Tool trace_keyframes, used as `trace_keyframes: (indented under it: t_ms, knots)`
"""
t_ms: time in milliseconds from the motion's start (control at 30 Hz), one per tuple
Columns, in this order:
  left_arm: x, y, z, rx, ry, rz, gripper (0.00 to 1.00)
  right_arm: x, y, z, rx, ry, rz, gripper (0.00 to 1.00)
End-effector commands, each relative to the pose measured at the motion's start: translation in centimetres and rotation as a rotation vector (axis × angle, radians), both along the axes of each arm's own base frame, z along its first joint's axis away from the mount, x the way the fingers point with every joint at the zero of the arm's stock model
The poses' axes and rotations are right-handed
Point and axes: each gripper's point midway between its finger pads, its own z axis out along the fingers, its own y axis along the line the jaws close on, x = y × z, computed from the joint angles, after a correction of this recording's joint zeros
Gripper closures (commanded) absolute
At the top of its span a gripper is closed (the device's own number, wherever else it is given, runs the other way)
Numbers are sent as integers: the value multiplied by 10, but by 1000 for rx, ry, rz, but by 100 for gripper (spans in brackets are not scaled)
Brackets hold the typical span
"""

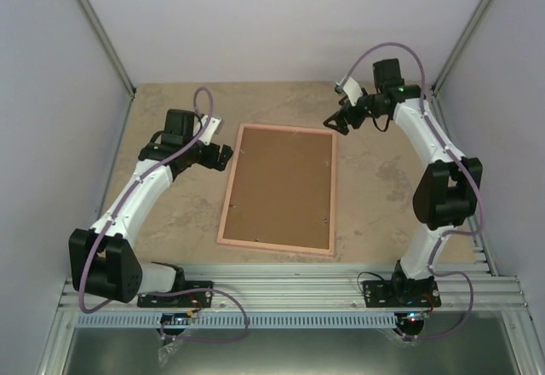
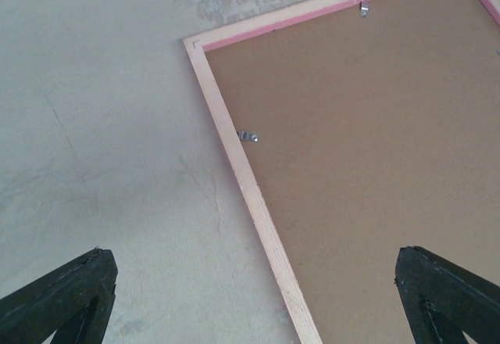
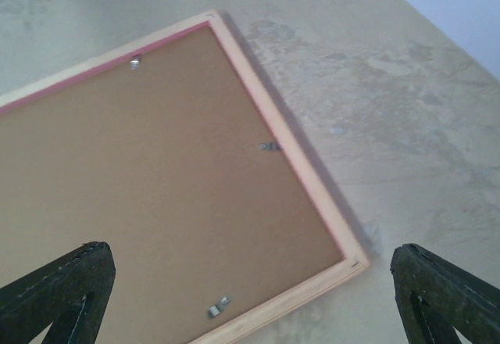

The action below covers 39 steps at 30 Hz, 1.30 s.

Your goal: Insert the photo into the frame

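Both left fingers and right fingers spread wide, empty, flanking far corners of the pink rectangular wooden frame. Lies face down on the table, long axis near-to-far, brown backing board up; photo unseen.

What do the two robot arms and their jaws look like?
The left arm and the right arm have white links and black joints. A lilac cable loops along each. The jaws are black and wedge-shaped. A green light glows on the right arm.
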Motion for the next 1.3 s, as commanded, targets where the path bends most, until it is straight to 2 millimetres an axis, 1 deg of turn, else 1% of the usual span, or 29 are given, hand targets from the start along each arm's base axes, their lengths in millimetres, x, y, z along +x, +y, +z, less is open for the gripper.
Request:
trace_keyframes:
  t_ms: [0,33,100,200,267,367,500,633,733,867,1000,1033,1067,1267]
  knots:
    - [-9,2,-4,-3,1,-4,1,-39,-4,9,83,44,29,2]
    - [-10,3,-4,-2,-5,-5,1,-48,-6,-1,78,58,26,2]
    - [-13,3,-7,1,-1,-8,1,-62,-10,-2,73,39,24,2]
    - [-15,2,-8,-6,2,-19,1,-80,-14,-18,59,60,32,2]
    - [-16,0,-11,-9,14,-27,1,-91,-16,-28,51,86,31,2]
    - [-14,-2,-14,-14,28,-37,1,-102,-23,-43,42,117,19,2]
    - [-12,-6,-17,-24,49,-51,1,-105,-35,-53,18,120,-10,2]
    - [-10,-7,-21,-25,66,-55,1,-107,-51,-62,-9,130,-50,2]
    - [-11,-8,-23,-28,72,-58,1,-108,-62,-65,-10,135,-77,2]
    - [-11,-9,-25,-32,76,-64,1,-111,-73,-68,-15,137,-97,2]
    - [-10,-9,-25,-34,80,-64,1,-116,-77,-71,-25,144,-102,2]
    - [-10,-9,-25,-34,81,-63,1,-115,-87,-72,-27,148,-129,2]
    - [-10,-9,-26,-33,82,-64,1,-116,-91,-73,-28,149,-138,2]
    - [-9,-11,-28,-39,92,-69,1,-125,-107,-78,-69,137,-165,2]
